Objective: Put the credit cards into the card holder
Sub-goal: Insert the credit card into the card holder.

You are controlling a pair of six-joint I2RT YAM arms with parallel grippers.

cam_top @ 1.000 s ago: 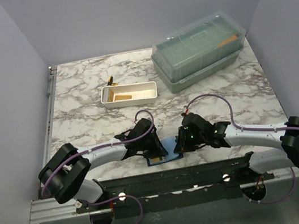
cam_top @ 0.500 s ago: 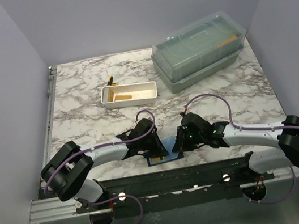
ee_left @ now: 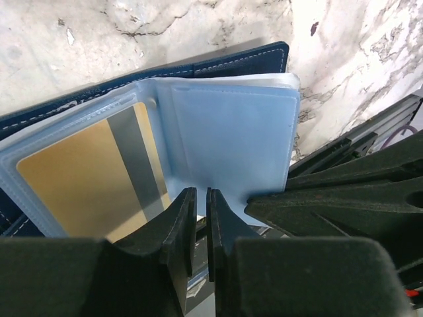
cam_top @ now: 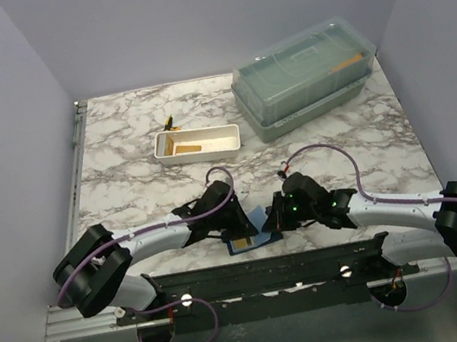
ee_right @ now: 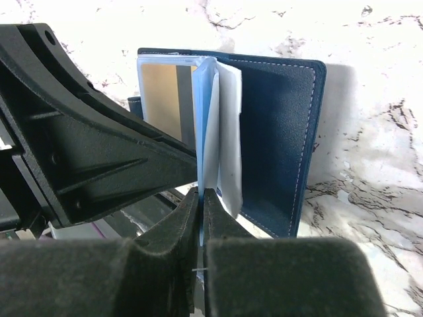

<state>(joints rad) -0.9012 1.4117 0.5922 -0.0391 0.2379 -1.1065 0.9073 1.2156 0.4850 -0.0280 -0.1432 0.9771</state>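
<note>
At six o'clock on the marbled surface, the right hand, arm stretched low, pinched a sleeve of the navy-blue bifold card holder.

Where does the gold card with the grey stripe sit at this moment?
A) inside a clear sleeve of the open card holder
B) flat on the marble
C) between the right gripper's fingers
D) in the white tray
A: in the left wrist view the gold card lies behind a translucent sleeve of the open card holder, its edges inside the pocket.
</note>
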